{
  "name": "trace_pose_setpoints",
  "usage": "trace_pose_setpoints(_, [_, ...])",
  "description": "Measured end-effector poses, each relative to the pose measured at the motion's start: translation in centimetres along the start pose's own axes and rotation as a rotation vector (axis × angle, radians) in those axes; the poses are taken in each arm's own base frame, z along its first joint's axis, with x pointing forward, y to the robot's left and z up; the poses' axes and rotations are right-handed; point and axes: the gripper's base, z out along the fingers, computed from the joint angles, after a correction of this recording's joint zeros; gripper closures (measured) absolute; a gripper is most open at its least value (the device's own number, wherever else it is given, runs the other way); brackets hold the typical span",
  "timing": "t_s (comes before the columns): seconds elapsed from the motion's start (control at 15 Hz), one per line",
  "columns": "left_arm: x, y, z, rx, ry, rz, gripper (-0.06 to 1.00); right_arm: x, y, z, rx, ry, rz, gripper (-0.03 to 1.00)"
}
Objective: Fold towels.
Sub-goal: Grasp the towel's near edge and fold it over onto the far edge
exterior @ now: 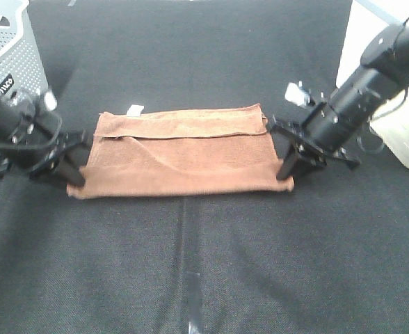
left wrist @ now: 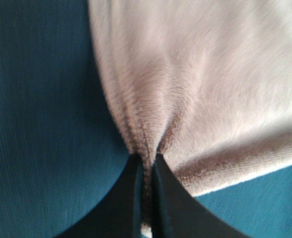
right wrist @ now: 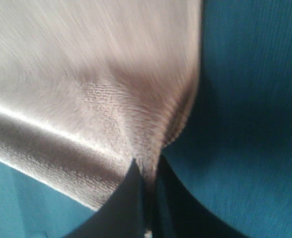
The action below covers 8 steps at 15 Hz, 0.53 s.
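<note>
On the dark table (exterior: 204, 278) the brown towel (exterior: 190, 156) lies spread, far edge already doubled over. The left gripper (exterior: 74, 178) and right gripper (exterior: 286, 174) each pinch a near corner. A fold seems underway; next, both corners should rise together toward the far edge.

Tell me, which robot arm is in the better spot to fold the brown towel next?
Neither alone, probably both. The left claw is shut on one near corner of the brown rectangular microfibre towel, the right claw on the other, so they look equally ready to lift together.
</note>
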Motion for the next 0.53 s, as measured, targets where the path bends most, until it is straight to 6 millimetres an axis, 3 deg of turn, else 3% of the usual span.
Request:
trace_pose_setpoints(0.2, [-4.2, -1.5, -1.9, 0.029, -0.134, -0.005, 0.93, -3.8, 1.6, -3.1, 0.011, -0.168, -0.083, 0.97])
trace_pose_setpoints(0.33, [-6.8, -1.7, -2.0, 0.033, -0.189, -0.004, 0.93, -6.4, 2.5, -4.5, 0.005, -0.248, -0.128, 0.97])
trace_pose_setpoints(0.53, [-9.9, -1.9, -1.5, 0.035, -0.268, 0.011, 0.93, -9.7, 2.5, -4.3, 0.003, -0.292, -0.170, 0.97])
